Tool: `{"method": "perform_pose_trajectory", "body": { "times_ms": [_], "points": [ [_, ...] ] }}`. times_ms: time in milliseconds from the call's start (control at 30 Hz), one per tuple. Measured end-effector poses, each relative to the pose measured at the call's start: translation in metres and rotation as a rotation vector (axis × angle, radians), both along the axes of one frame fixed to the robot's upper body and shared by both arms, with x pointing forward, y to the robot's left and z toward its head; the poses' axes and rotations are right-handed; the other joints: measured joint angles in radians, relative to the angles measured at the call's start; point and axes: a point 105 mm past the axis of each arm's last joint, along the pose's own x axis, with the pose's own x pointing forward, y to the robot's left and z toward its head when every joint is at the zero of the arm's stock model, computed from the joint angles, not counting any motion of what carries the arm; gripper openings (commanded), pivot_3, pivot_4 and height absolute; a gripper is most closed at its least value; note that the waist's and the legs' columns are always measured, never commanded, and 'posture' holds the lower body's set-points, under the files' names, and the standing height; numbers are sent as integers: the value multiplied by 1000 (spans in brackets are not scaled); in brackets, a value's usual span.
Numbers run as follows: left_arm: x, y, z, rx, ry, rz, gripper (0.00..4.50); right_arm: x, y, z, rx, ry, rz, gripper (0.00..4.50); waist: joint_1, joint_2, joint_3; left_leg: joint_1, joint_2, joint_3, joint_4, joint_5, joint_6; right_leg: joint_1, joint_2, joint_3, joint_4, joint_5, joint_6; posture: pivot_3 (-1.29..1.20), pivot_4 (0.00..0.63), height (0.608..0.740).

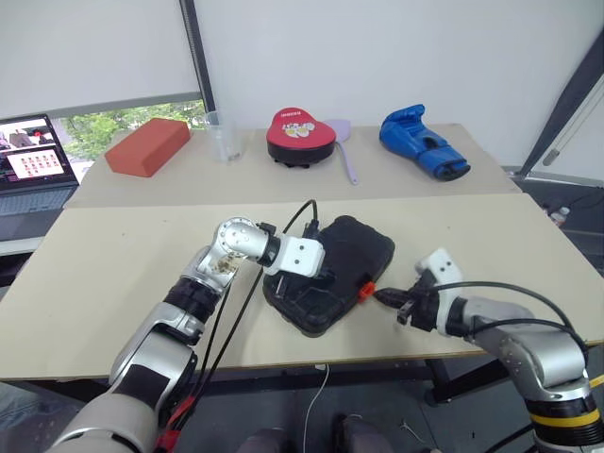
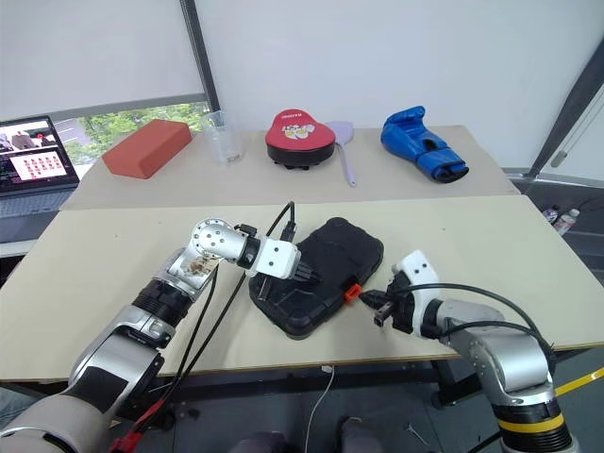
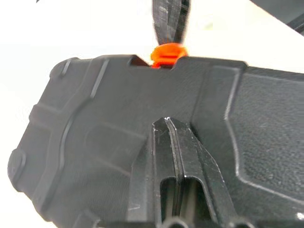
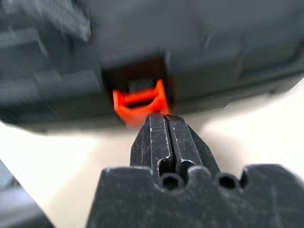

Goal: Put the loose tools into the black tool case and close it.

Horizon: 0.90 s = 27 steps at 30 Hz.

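Note:
The black tool case [image 1: 354,247] lies with its lid down on the near part of the table, its orange latch [image 1: 365,290] facing the front right. My left gripper [image 1: 326,276] is shut and rests its tips on the ribbed lid [image 3: 95,142]. My right gripper [image 1: 384,298] is shut too, holding nothing, with its tips right at the latch [image 4: 140,104]; contact is unclear. The loose tools are out of view.
Along the back of the table [image 1: 113,274] stand a red brick-shaped block [image 1: 148,146], a clear cup [image 1: 224,135], a red round pad [image 1: 300,135] and a blue boxing glove [image 1: 423,142]. A laptop [image 1: 33,170] sits at the far left. Black cables hang off the left arm.

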Motion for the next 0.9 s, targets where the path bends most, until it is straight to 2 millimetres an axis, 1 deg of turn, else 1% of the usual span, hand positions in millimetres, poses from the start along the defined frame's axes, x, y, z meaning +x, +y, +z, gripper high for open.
{"method": "perform_pose_trajectory", "body": {
  "times_ms": [67,133,233,333,433,500,533,600,633,733,800,900],
  "points": [
    [-1,-5,-3,-2,-1,-12,14,-1,11,7,18,-35,35,0,6,1,-6,1,0,-1,0,0,1,1,0,-1,0,-2,3,0,150,740],
    [-3,-8,-3,-8,-4,-21,14,-3,16,3,15,-20,53,0,14,0,-7,0,0,-1,0,-1,4,1,0,0,0,-1,1,0,150,740],
    [-3,-8,-3,-9,-1,-24,14,-6,13,-5,3,4,45,0,15,1,-9,0,-2,0,0,-2,6,1,-1,1,0,-1,1,0,150,740],
    [-2,-7,-3,-7,4,-16,14,-5,4,-2,-23,-5,29,0,14,0,-10,0,-2,0,0,-2,5,1,-1,2,-1,-1,2,0,150,740],
    [-1,-3,-3,-8,9,-5,14,-10,-15,2,-80,-14,4,0,13,0,-10,0,-2,0,0,-3,4,1,0,2,0,-1,2,0,150,740],
    [1,0,-3,-4,9,6,14,-15,-28,-5,-145,9,-11,0,11,-2,-11,1,-1,0,0,-3,4,1,0,2,-1,-2,3,0,150,740],
    [2,2,-3,-2,9,12,14,-17,-31,-10,-159,24,-13,0,9,-3,-12,1,-1,0,0,-3,4,1,0,2,-1,-2,3,0,150,740],
    [4,3,-4,0,14,21,14,-21,-28,-20,-161,60,6,0,6,-3,-13,1,-1,0,0,-3,4,1,0,2,0,-3,4,0,150,740],
    [5,3,-4,-1,15,27,14,-22,-24,-25,-160,71,19,0,7,-3,-13,1,-1,0,0,-3,4,1,0,2,0,-4,7,0,150,740],
    [6,3,-4,-5,19,36,14,-21,-12,-38,-148,89,46,0,8,-3,-13,1,-1,0,0,-3,3,1,0,2,0,-5,9,0,150,740],
    [7,3,-4,-6,19,39,14,-16,-6,-40,-136,83,46,0,8,-3,-14,1,-1,0,0,-3,4,1,0,2,0,-5,9,0,150,740],
    [8,4,-4,-9,21,48,14,-8,-1,-36,-137,63,47,0,9,-3,-14,1,-1,0,0,-2,4,1,0,2,0,-4,6,0,150,740]
  ]
}}
